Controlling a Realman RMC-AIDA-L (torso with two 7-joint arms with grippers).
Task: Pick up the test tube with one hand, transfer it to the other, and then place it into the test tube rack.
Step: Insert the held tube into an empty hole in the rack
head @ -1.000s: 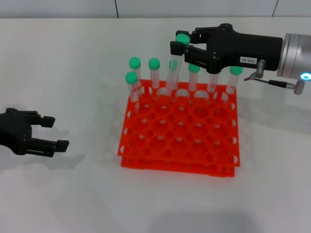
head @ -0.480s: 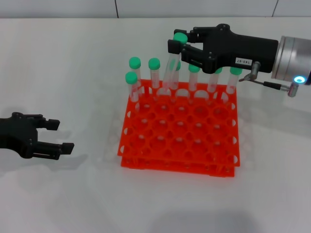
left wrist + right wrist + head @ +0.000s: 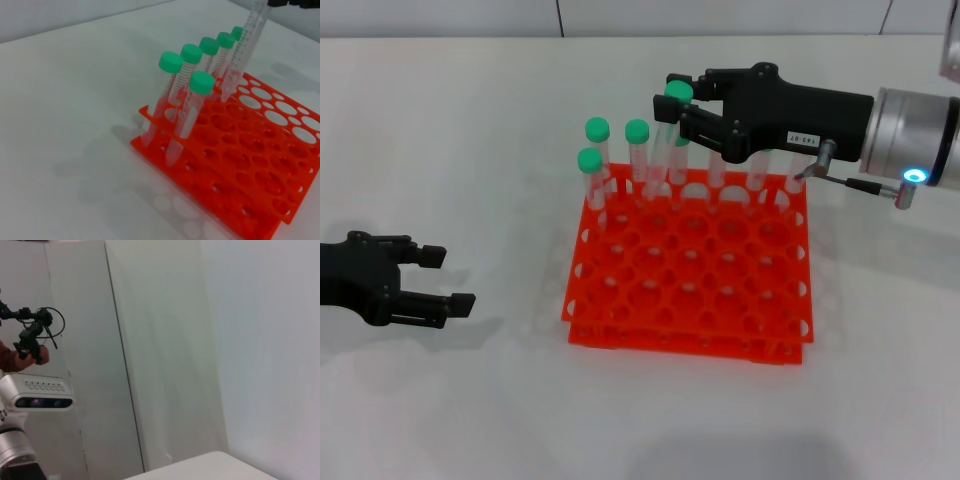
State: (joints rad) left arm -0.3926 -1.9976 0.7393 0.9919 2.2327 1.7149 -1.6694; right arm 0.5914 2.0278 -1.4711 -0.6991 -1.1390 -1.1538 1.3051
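Note:
My right gripper (image 3: 672, 97), black with a white label, is shut on the test tube (image 3: 662, 145) just under its green cap. The tube hangs tilted, its lower tip at the back row of the orange-red test tube rack (image 3: 620, 335). In the left wrist view the tube (image 3: 244, 47) slants down with its tip at a back-row hole of the rack (image 3: 260, 200); I cannot tell whether it is inside. My left gripper (image 3: 448, 278), black and unlabelled, is open and empty, low over the table far left of the rack.
Several other green-capped tubes (image 3: 597, 135) stand in the rack's back row and one (image 3: 589, 165) in the second row at its left end; they also show in the left wrist view (image 3: 172, 80). The right wrist view shows walls, part of a robot arm with a camera, and a table edge.
My right gripper has moved left and slightly down with the tube, bringing its tip to the rack's back row. My left gripper shifted a little, then stayed put.

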